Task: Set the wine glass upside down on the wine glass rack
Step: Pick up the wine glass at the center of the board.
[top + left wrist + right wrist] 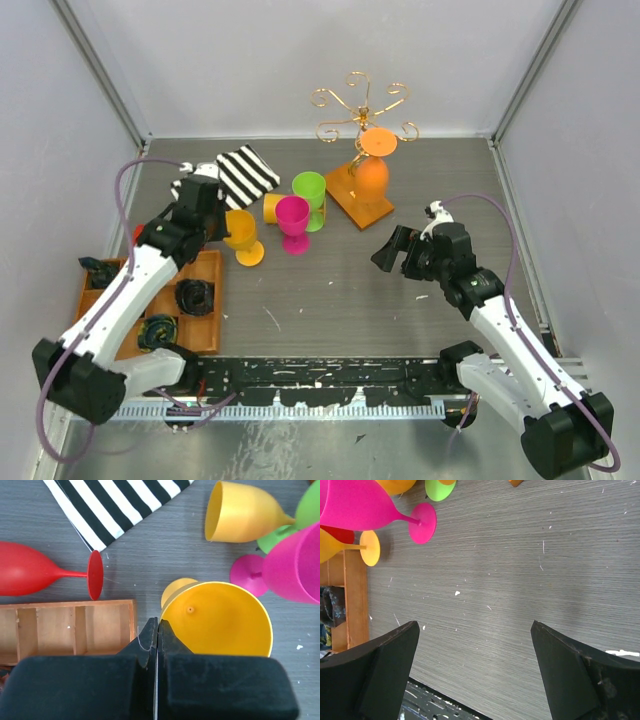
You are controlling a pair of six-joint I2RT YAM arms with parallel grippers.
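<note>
The gold wire wine glass rack (362, 105) stands at the back right on its wooden base (352, 207). An orange glass (372, 172) hangs upside down on it. A yellow wine glass (240, 232) stands upright by my left gripper (222, 222). In the left wrist view I look down into this yellow glass (220, 620); my left gripper (157, 622) is shut, its fingertips pinching the left side of the rim, with the thin wall between them. My right gripper (390, 250) is open and empty over bare table, as the right wrist view (475, 624) also shows.
A pink glass (293, 222) and a green glass (310, 195) stand mid-table, with a second yellow glass (242, 512) lying beside them. A red glass (30, 575) lies by the striped cloth (240, 175). The compartmented wooden tray (205, 300) sits front left.
</note>
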